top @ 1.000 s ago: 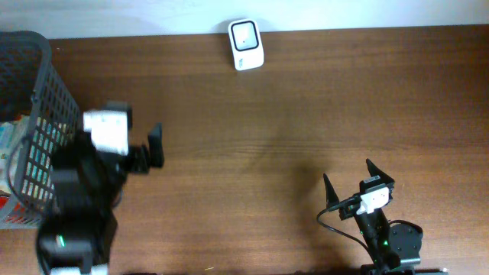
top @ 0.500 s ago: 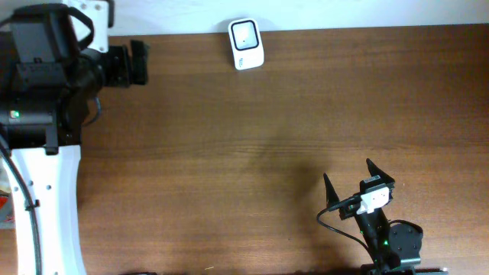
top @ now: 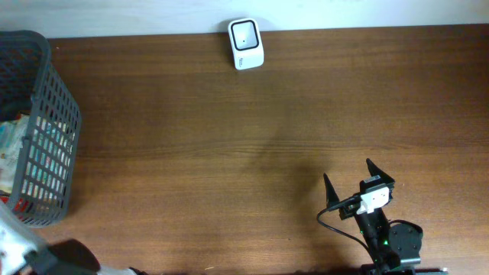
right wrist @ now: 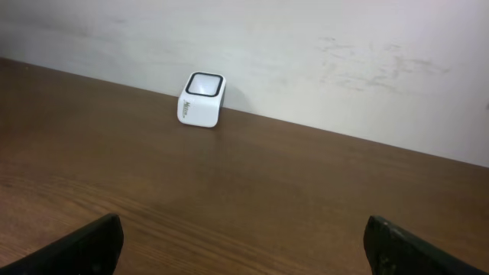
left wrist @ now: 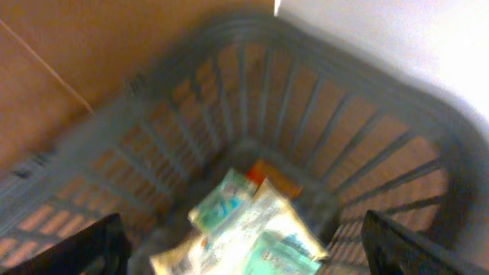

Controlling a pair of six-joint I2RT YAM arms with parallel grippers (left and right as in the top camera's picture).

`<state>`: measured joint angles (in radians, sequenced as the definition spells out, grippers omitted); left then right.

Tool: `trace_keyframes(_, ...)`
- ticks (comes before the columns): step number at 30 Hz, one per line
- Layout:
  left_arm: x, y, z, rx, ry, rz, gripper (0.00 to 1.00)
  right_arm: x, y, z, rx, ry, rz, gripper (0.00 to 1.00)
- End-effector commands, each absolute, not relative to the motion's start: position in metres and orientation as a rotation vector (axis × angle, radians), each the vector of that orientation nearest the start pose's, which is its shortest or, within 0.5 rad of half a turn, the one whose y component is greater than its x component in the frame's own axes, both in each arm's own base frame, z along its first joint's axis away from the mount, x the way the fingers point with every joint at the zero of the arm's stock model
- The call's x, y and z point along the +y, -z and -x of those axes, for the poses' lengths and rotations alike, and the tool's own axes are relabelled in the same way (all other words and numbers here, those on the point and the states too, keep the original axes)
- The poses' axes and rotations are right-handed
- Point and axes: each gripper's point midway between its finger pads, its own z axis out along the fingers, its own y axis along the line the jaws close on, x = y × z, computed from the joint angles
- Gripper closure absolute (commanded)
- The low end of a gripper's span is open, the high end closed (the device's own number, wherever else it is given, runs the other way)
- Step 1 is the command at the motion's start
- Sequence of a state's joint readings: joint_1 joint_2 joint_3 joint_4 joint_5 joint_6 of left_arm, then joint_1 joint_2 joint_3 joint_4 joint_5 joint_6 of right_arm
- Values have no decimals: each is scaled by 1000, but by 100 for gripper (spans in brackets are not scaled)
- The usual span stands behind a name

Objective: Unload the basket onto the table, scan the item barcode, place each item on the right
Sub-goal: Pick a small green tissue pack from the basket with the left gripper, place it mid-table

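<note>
The white barcode scanner [top: 246, 44] stands at the table's far edge and shows in the right wrist view [right wrist: 202, 99] against the wall. Items, pale green and white packets [left wrist: 260, 229], lie in the grey basket [left wrist: 306, 99], blurred in the left wrist view. My left gripper [left wrist: 243, 223] hangs open above those packets, holding nothing, its dark fingers at the bottom corners. In the overhead view the basket [top: 46, 99] sits at the left edge. My right gripper [top: 347, 169] rests open near the front right, nothing between its fingers [right wrist: 92, 244].
The basket's mesh walls ring the packets on all sides. An orange-red item [left wrist: 263, 172] lies deeper in the basket. A white wall runs behind the table's far edge. Part of the left arm [top: 46, 258] shows at the overhead view's bottom left corner.
The left arm swept from beside the basket up over the far left corner, then out of the overhead view to the bottom left. The right arm has not moved.
</note>
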<state>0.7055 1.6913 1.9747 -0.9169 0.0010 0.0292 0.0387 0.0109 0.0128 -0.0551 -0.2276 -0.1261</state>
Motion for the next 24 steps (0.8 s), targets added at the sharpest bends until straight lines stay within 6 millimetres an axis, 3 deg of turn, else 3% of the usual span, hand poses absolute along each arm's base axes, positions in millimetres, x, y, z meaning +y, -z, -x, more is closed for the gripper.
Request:
trace_keyframes(1,326,-286,-372,2324,-424,651,7,48,-162,-240,1598,-127,300,1)
trace_keyframes(4,346,-227,-390,2475,-466,506,6,48,-162,-240,1598,-127,300,2)
trace_keyframes(8,355,-160,-400,2632,-443,362,16,48,-162,-240,1598,-127,300,1)
trace_keyframes(12,361,-120,-407,2688,-422,318,21,48,-162,-240,1598,-127,300,1)
trace_keyframes(15,367,-117,-414,2668,-441,306,27,48,-162,-240,1598,-127,300,1)
trace_keyframes(19,371,-120,-418,2645,-457,305,48,48,-162,-240,1598,-127,300,1)
trace_keyframes(24,372,-118,-418,2644,-459,308,48,48,-162,-240,1598,-127,300,1)
